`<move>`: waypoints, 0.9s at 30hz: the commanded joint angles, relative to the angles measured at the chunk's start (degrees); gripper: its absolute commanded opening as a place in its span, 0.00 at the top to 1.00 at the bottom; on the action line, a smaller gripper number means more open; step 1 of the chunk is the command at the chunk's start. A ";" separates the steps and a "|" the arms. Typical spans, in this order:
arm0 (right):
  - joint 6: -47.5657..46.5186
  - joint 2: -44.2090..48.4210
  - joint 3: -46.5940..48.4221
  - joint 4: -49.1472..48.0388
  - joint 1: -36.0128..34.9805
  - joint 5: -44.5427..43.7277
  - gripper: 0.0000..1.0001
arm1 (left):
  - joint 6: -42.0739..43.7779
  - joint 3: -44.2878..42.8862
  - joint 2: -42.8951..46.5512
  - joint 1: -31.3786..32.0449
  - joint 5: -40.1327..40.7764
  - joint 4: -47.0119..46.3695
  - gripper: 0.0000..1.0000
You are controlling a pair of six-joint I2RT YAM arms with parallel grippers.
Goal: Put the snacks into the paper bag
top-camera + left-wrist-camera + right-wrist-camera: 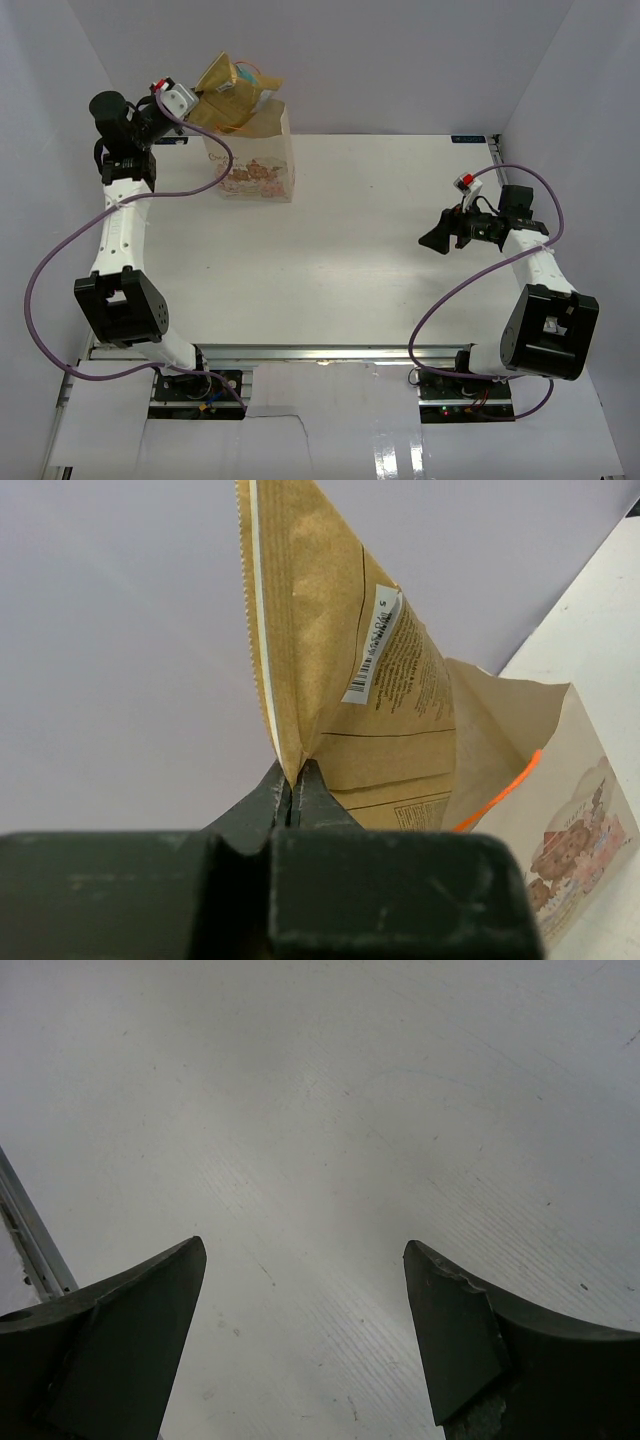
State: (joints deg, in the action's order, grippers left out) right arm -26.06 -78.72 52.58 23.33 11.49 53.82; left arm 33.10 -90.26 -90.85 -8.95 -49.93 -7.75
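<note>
Left pincer [292, 792] nips only an edge of the big tan crinkly pouch [330, 660]; it might slip and tip the cream paper bag [572, 780] just beyond. Right pincer [303, 1252]: gaping, empty.

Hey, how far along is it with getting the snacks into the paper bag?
Looks almost done: no other snacks lie on the table; the paper bag hides its contents. In hand: the left gripper is shut on the tan pouch, held at the bag's open mouth. Left: drop it in and let go. The right gripper is open and holds nothing.
</note>
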 commanded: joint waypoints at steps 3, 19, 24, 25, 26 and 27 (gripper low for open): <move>-4.60 0.32 0.77 -1.19 -1.02 3.21 0.14 | 0.12 0.33 3.30 -0.63 -4.47 -2.63 1.00; -25.17 -11.53 30.11 -12.22 -20.35 6.21 0.14 | 5.40 2.19 3.31 -0.63 -2.54 2.48 1.00; -6.10 -25.68 46.52 -41.52 -29.49 -2.02 0.33 | 5.22 2.28 3.75 -0.72 -1.40 2.30 1.00; -2.71 -27.87 48.74 -45.18 -30.81 -5.88 0.38 | 4.87 2.37 3.75 -0.72 -1.48 2.04 1.00; -0.24 -32.16 51.20 -47.48 -34.13 -14.45 0.44 | 4.69 2.45 3.75 -0.63 -1.57 1.60 1.00; 3.27 -34.20 56.36 -49.94 -35.81 -18.54 0.56 | 4.43 2.63 3.84 -0.63 -1.48 1.33 1.00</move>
State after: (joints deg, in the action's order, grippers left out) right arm -35.88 -107.63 100.92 -8.25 -19.77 49.82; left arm 37.58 -86.48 -90.08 -9.28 -51.29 -3.27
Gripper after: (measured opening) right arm 0.488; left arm 0.034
